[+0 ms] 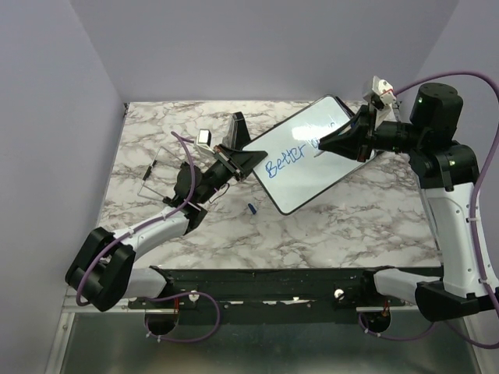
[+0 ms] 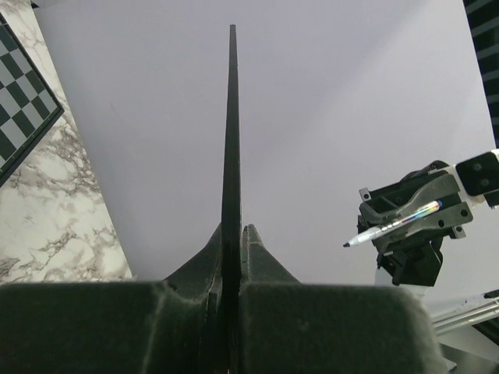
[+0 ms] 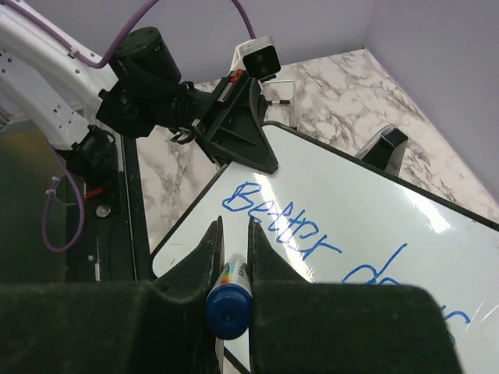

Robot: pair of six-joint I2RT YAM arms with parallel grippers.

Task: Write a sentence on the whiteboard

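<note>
The whiteboard (image 1: 312,167) is held tilted above the marble table. My left gripper (image 1: 240,160) is shut on its left edge; in the left wrist view the board (image 2: 231,117) runs edge-on between the closed fingers (image 2: 257,253). The sentence (image 1: 284,162) shows blue "Better" and the start of a word beginning with "d", also in the right wrist view (image 3: 284,226). My right gripper (image 1: 331,142) is shut on a blue-ended marker (image 3: 230,300) over the board's right part. In the left wrist view the marker (image 2: 398,222) has its tip off the board's face.
A small blue cap (image 1: 252,208) lies on the table near the board's lower corner. A checkered chessboard (image 2: 19,86) lies at the back right. A black block (image 3: 382,144) stands behind the board. A thin wire-like frame (image 1: 156,175) lies left of my left arm.
</note>
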